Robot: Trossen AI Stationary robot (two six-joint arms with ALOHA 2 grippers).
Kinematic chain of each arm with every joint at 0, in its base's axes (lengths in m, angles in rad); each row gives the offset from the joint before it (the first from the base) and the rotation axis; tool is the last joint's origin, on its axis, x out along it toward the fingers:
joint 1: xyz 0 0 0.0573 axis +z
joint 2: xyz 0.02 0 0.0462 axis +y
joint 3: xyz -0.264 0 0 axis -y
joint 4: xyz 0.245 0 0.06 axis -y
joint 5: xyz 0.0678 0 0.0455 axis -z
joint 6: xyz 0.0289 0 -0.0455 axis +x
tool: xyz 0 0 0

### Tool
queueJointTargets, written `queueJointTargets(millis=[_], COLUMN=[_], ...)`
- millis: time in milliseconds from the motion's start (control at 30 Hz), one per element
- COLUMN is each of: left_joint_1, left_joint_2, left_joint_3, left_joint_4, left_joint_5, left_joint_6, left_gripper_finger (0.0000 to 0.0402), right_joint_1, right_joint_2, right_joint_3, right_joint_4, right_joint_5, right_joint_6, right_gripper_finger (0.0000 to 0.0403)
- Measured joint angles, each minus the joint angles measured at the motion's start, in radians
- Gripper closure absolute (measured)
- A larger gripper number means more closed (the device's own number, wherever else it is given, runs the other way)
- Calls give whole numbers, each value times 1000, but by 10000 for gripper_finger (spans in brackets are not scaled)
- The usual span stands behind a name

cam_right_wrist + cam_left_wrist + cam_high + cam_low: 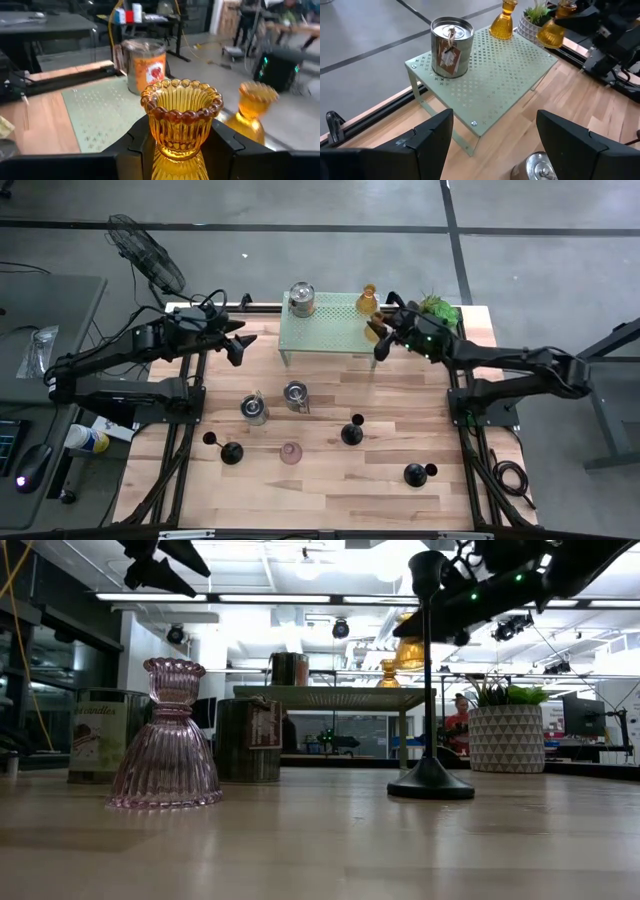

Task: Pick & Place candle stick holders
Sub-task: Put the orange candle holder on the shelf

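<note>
Right gripper [181,150] is clamping 1 amber glass holder [182,120] above the green rack's [325,330] edge; we are judging placement next, beside its twin [368,301]. Left gripper [238,345] is waiting, fingers apart.

The wooden worktop [330,480] stands on a grey concrete floor [300,270] crossed by dark seams. A black floor fan [145,252] stands beyond the far left corner. To the left is a grey desk [40,330] carrying cables, with a computer mouse [35,463] nearer. In the low view, long ceiling lights [200,597] run across the room, and glass partitions [350,730] and more desks [590,752] lie far behind.
</note>
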Motion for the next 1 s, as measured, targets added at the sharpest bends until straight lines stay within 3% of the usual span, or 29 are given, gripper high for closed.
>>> queueJointTargets(millis=[400,1000], left_joint_1=[0,0], left_joint_2=[0,0], left_joint_3=[0,0], left_joint_4=[0,0], left_joint_5=[4,5], left_joint_6=[0,0], left_gripper_finger=[119,119], right_joint_1=[-97,-162], right_joint_2=[158,171], right_joint_3=[1,1], right_joint_4=[146,188], right_joint_5=[-138,-228], right_joint_6=[15,18], right_gripper_finger=[291,291])
